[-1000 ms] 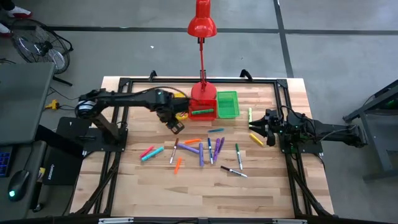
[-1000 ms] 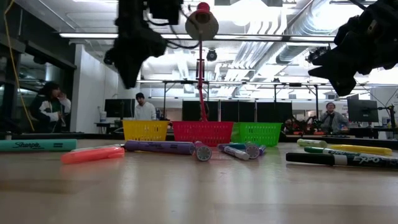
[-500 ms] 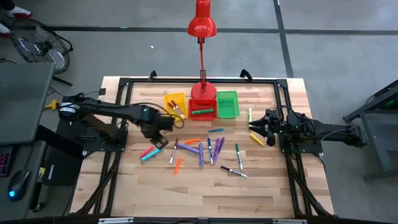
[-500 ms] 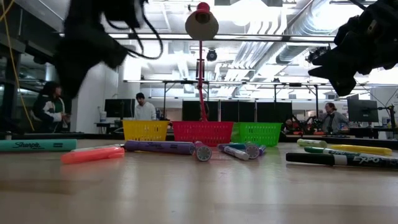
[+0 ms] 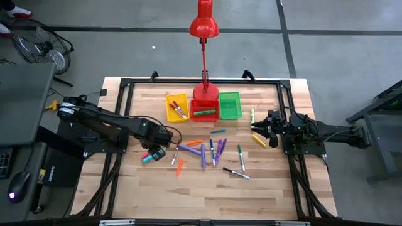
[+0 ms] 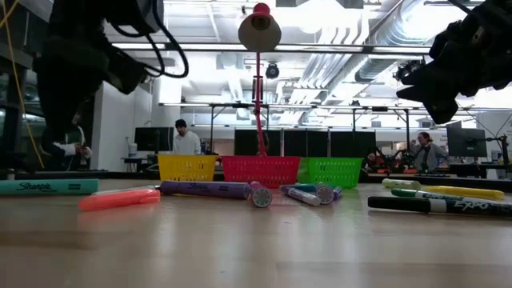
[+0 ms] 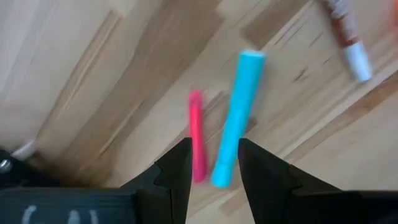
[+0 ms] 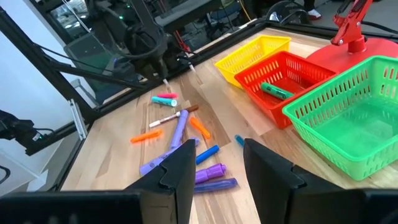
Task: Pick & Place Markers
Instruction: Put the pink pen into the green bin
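Observation:
Several markers (image 5: 202, 150) in many colours lie loose on the wooden table's middle. A teal marker (image 7: 236, 118) and a pink marker (image 7: 196, 134) lie side by side at the left of the group. My left gripper (image 7: 214, 149) hangs open just above them, pointing down, its fingers over their near ends and clear of the table in the low view (image 6: 60, 120). My right gripper (image 8: 217, 155) waits open at the table's right side (image 5: 262, 129), nothing between its fingers.
A yellow bin (image 5: 177, 107) with markers, a red bin (image 5: 204, 110) with a green marker and a green bin (image 5: 230, 105) stand in a row at the back. A red lamp (image 5: 204, 25) rises behind them. Yellow and green markers (image 5: 256, 135) lie by the right gripper.
My left gripper has swung from beside the yellow bin toward the table's near left and come down. It now hangs over the pink and teal markers. Its fingers have kept the same gap. No marker has moved.

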Motion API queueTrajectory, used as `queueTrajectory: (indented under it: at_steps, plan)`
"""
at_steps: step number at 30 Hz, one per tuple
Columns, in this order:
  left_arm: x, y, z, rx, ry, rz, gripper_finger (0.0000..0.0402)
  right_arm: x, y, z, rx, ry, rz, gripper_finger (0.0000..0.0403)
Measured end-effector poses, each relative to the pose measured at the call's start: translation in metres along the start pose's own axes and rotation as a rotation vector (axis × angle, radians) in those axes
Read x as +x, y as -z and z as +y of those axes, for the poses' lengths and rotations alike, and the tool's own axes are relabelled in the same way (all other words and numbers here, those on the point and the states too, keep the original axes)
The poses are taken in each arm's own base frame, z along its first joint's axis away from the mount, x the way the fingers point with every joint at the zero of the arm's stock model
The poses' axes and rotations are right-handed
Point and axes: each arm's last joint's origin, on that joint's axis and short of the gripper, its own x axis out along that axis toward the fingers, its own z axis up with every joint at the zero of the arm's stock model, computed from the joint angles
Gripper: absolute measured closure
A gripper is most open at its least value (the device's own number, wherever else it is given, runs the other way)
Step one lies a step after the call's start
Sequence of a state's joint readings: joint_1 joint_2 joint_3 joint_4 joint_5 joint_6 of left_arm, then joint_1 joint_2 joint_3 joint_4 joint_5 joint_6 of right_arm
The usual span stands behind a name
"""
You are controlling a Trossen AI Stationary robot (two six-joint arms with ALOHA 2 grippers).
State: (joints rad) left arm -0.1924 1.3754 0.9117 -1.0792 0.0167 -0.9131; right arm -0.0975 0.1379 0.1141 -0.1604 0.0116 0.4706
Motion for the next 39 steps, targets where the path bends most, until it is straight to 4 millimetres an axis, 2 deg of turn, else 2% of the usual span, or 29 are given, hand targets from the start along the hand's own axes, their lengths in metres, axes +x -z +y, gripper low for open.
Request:
queueTrajectory:
  at_steps: [7, 14, 18, 23, 31, 39]
  plan:
    - [0.012, 0.01, 0.0, 0.024, -0.023, 0.021, 0.0266, 0.0, 0.0, 0.0, 0.0, -0.001, 0.0, 0.0279]
    - [0.028, 0.015, 0.006, -0.02, -0.048, 0.025, 0.0197, 0.0, 0.0, 0.0, 0.0, -0.001, 0.0, 0.0279]
    - [0.033, 0.017, 0.01, -0.04, -0.081, 0.021, 0.0175, 0.0, 0.0, 0.0, 0.0, 0.0, 0.0, 0.0279]
    - [0.04, 0.019, 0.014, -0.039, -0.108, 0.013, 0.0172, 0.0, 0.0, 0.0, 0.0, -0.001, 0.0, 0.0279]
    - [0.053, 0.02, 0.015, -0.034, -0.05, -0.009, 0.0172, 0.0, 0.0, 0.0, 0.0, -0.001, 0.0, 0.0279]
    - [0.064, 0.025, 0.02, -0.02, -0.028, 0.046, 0.0172, 0.0, 0.0, 0.0, 0.0, -0.001, 0.001, 0.0279]
